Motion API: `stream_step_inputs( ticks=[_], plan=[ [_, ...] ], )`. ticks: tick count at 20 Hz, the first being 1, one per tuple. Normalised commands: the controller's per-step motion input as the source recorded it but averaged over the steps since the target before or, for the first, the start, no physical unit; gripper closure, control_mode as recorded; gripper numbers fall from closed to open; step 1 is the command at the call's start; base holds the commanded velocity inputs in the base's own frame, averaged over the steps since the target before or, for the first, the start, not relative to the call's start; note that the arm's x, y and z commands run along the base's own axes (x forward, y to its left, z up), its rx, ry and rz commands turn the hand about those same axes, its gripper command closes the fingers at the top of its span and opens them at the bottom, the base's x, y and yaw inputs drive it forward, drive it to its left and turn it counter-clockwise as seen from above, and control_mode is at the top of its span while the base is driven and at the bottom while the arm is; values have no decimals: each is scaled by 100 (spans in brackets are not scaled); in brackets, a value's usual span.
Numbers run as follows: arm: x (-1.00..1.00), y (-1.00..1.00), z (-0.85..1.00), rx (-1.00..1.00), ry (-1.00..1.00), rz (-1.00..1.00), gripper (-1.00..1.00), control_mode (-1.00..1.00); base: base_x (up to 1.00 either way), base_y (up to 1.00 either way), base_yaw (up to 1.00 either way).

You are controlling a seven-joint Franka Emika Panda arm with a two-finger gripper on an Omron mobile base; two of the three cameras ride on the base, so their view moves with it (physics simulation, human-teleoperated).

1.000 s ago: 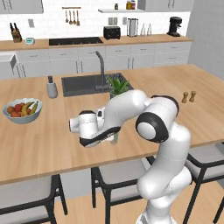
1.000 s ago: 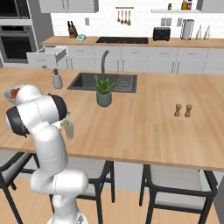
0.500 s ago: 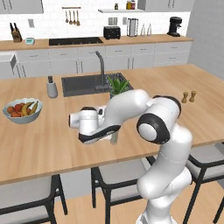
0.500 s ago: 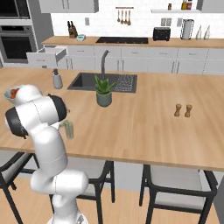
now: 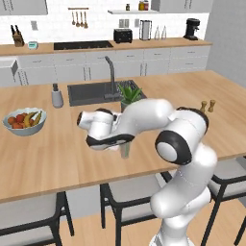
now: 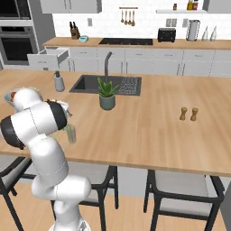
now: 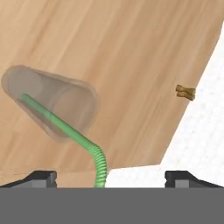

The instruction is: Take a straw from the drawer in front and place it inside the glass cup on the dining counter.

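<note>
Straw sits inside the glass cup at left centre of the hand view, its lower end on the cup's base and its ribbed bend rising over the rim toward the bottom edge. Gripper spreads wide at the bottom of that frame, both tips clear of the straw; a second ago it was far narrower. In the left base view the cup stands on the dining counter near the frame's centre, just under the hand, exactly as before.
</note>
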Motion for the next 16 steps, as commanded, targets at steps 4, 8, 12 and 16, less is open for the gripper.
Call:
stream_step_inputs(
  ticks=[4, 8, 12, 16],
  plan=[
    [-77, -10, 40, 40, 0, 0, -100, -100, 0, 0, 0],
    [-85, -31, 60, 44, 0, 0, -100, -100, 0, 0, 0],
    [-73, -67, 69, 44, 0, -2, -100, -100, 0, 0, 0],
    [-59, -97, 47, 37, -2, -4, -100, -100, 0, 0, 0]
  ],
)
